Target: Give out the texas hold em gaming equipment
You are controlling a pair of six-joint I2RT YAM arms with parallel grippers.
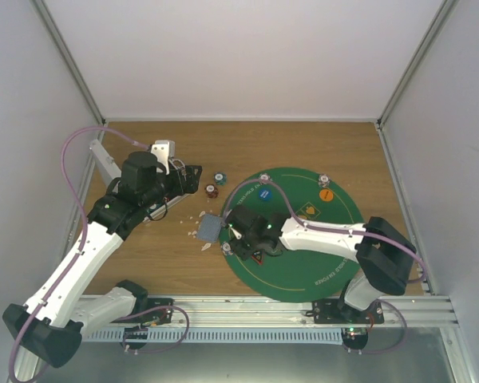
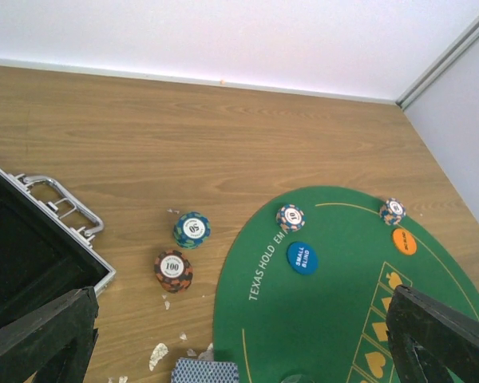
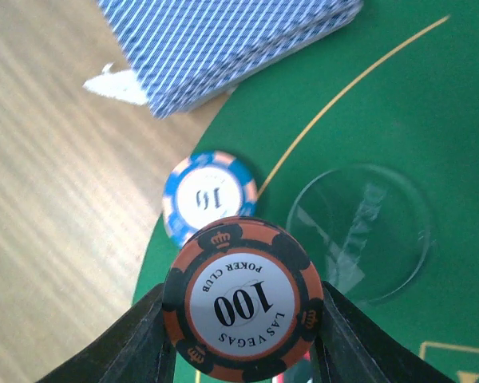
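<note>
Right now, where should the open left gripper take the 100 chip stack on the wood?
By its striped rim, from straight above: the 100 chip stack is a short upright cylinder. Avoid the side facing the teal chip stack nearby.

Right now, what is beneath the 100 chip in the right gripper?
A blue 10 chip at the edge of the green mat, its lower rim covered by the 100 chip. A clear dealer disc lies beside. Anything directly below is hidden.
</note>
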